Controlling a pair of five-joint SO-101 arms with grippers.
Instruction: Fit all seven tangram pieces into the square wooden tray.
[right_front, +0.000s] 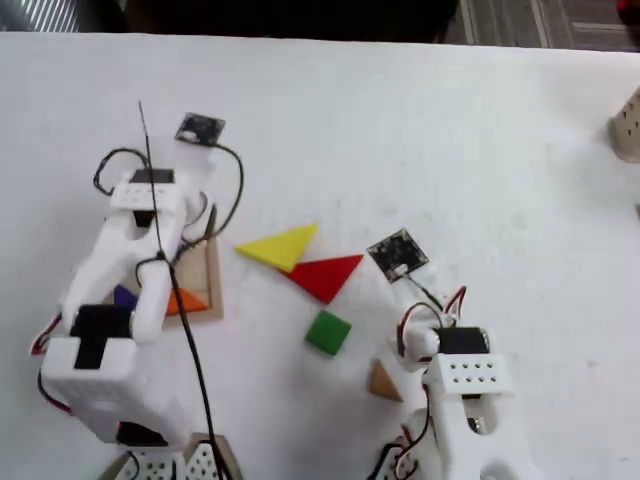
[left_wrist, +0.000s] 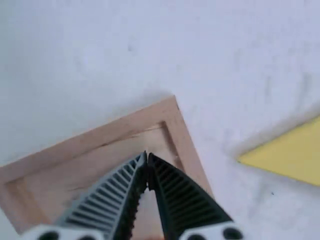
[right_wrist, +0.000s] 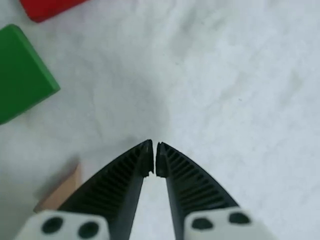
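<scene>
Left gripper (left_wrist: 147, 159) clenched, empty — tips over wooden tray (left_wrist: 100, 135), by its corner rim. Right gripper (right_wrist: 154, 151) clenched, empty — over bare table (right_wrist: 240, 75) near green square (right_wrist: 22, 75); yellow triangle (right_front: 280, 246), red triangle (right_front: 325, 274) outside tray.

A yellow triangle (right_front: 281, 247), red triangle (right_front: 326, 275), green square (right_front: 328, 332) and tan triangle (right_front: 382, 381) on a white table (right_front: 450, 150); orange piece (right_front: 188, 301) and purple piece (right_front: 124, 296) in the pale wooden tray (right_front: 213, 270). The left gripper (left_wrist: 147, 159) and right gripper (right_wrist: 154, 150): ribbed black.
</scene>
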